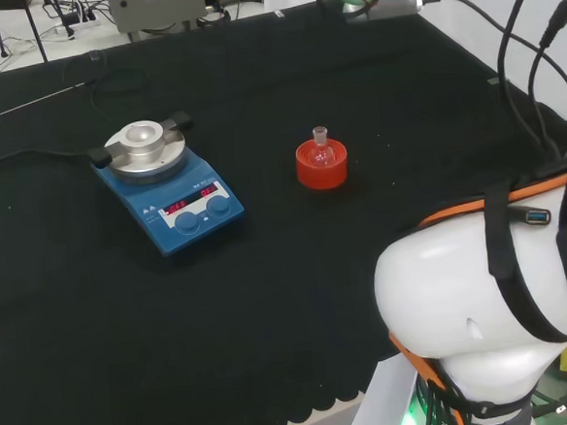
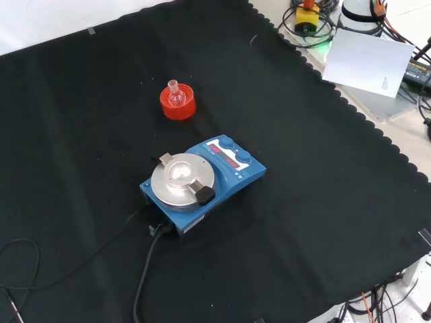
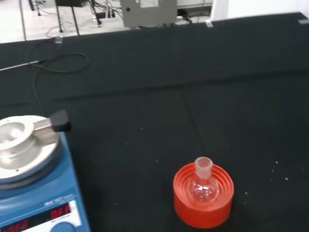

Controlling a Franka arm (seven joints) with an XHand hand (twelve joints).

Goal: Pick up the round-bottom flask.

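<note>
I judge that the task is at its very beginning. The flask (image 1: 321,148) sits upright in its red stand (image 1: 321,166) on the counter (image 1: 270,301), with its neck pointing up, and nothing touches it. So nothing is done yet: the approach, the closing of the fingers around the flask and the lift are all left.

In the head view the flask is near the middle of the black cloth, to the right of the hotplate (image 1: 168,186) and well apart from it. The big white link (image 1: 485,305) of my arm is at the lower right, well apart from the flask. In the front view the flask (image 2: 176,96) stands farther off than the hotplate (image 2: 202,183), a little to its left. The wrist camera looks down at the flask (image 3: 203,183) from above and from a distance; the glass seems empty to me, but it is clear and small, so I am not sure.

About the fingers, I cannot tell if they are spread or pressed together, so I do not guess. I only judge that they hold nothing of the task, because the flask rests alone in the stand.

My count: one flask, one red stand, one blue hotplate with a round metal top and two black cables (image 2: 145,269) that run from it over the cloth. I see no other glassware on the counter.
</note>
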